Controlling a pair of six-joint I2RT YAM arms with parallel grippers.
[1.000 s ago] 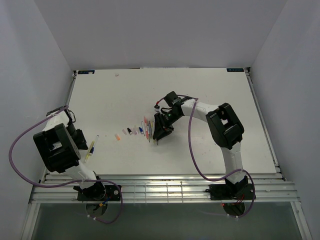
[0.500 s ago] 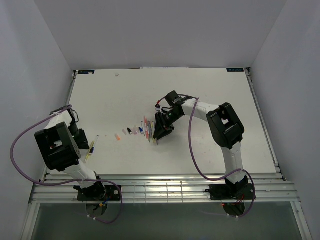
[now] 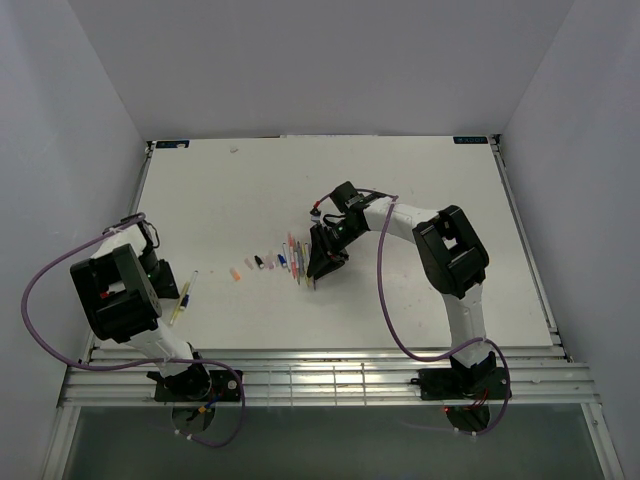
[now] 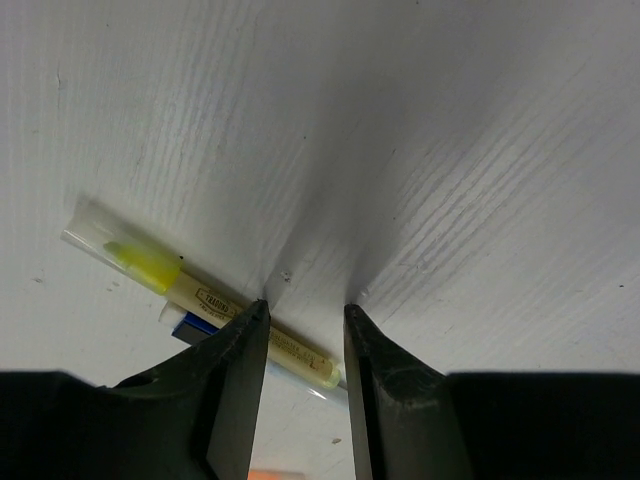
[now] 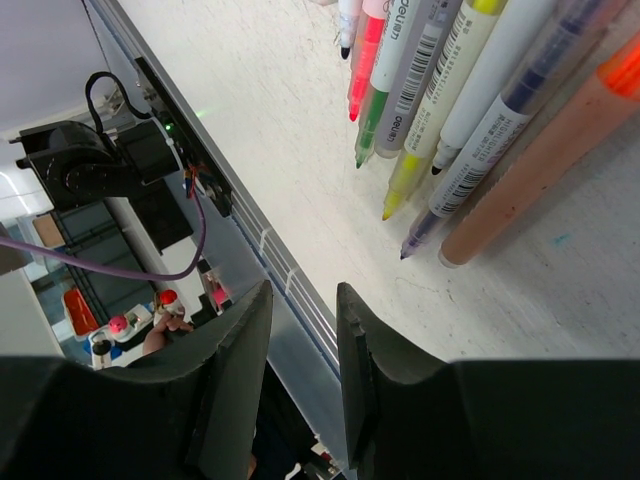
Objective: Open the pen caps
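A yellow highlighter pen (image 4: 215,305) with a clear cap (image 4: 110,245) lies slanted on the white table. My left gripper (image 4: 305,308) stands open over its rear end, which shows in the gap between the fingers. In the top view this pen (image 3: 185,295) lies by the left gripper (image 3: 168,283). Several loose pen caps (image 3: 258,264) form a row at mid-table. Beside them lie several uncapped pens (image 3: 296,256), seen close in the right wrist view (image 5: 440,70). My right gripper (image 5: 303,288) hangs open and empty just past their tips.
A blue and white piece (image 4: 195,325) lies against the yellow pen. The metal rail (image 3: 320,375) runs along the table's near edge. White walls close in the table (image 3: 420,190) on three sides.
The left jaws have narrowed around the yellow pen and the left arm has shifted slightly. The right arm has not moved.
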